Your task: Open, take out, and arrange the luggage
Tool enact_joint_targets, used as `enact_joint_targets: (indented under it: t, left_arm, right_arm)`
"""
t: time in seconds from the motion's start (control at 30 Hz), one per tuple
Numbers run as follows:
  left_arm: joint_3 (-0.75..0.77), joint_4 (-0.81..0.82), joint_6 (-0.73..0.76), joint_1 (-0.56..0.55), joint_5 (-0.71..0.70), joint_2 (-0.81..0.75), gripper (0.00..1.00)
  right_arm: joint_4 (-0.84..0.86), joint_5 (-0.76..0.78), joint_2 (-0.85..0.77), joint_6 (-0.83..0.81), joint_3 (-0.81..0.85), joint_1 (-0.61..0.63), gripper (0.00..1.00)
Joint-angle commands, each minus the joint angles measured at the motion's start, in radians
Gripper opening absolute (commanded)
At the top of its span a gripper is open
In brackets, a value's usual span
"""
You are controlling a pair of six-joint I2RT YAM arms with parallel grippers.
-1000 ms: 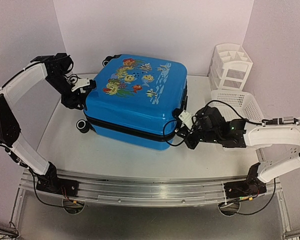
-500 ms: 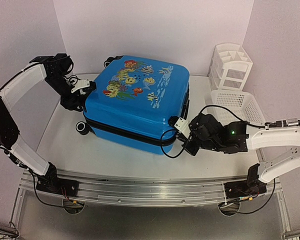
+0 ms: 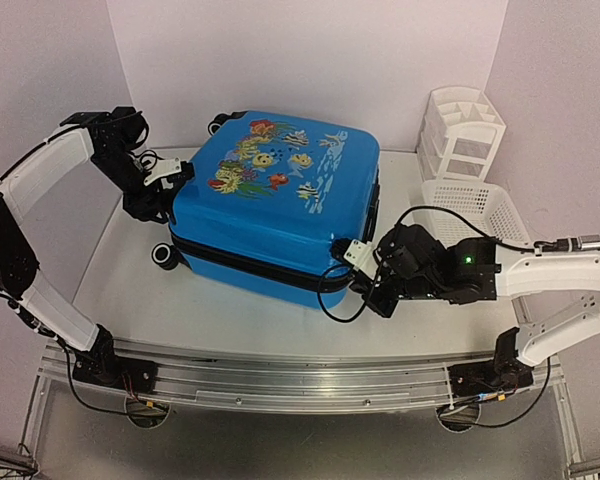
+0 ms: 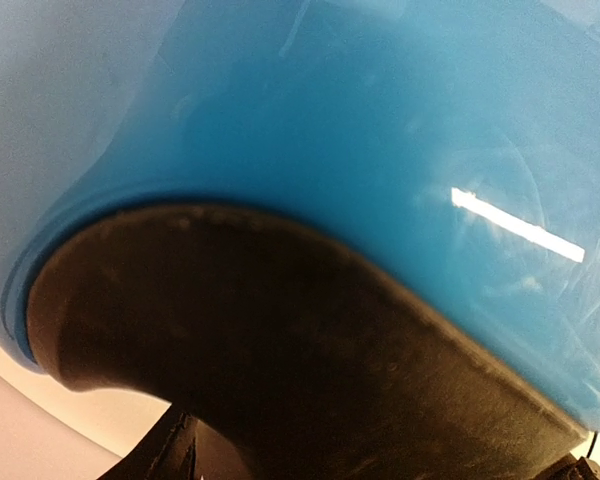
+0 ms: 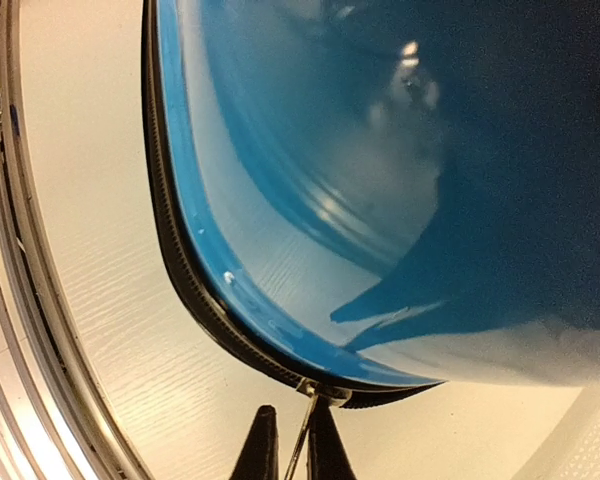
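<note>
Luggage (image 3: pixel 270 200) from above?
– Flat and closed, mid table (image 3: pixel 230 310), with a bare strip along its near edge. Left gripper (image 3: pixel 168 190) at its left corner, right gripper (image 3: pixel 365 272) at its near right corner.
– Left wrist?
– Blue side over a black corner piece (image 4: pixel 280 370). Cannot tell the grip.
– Right wrist?
– Fingers (image 5: pixel 260 450) pressed together, pinching the zipper pull (image 5: pixel 302 420).

Blue luggage (image 5: pixel 430 200) zipper pull (image 5: pixel 301 428) between tool (image 5: pixel 295 452) tips
</note>
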Motion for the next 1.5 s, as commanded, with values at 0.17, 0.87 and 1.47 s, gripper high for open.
enact_joint_targets:
  t: [0.17, 0.87, 1.47]
  left_arm:
    - [0.049, 0.266, -0.458, -0.004, 0.224, -0.042, 0.0]
    - [-0.084, 0.388, -0.821, -0.106, 0.277, -0.238, 0.0]
    - [-0.323, 0.579, -1.005, -0.192, 0.27, -0.36, 0.0]
  right_arm:
    - [0.027, -0.188, 0.034, 0.064, 0.007, 0.005, 0.0]
    - [0.171, -0.054, 0.142, 0.198, 0.104, 0.148, 0.0]
    - [0.333, 0.061, 0.302, 0.246, 0.211, 0.216, 0.0]
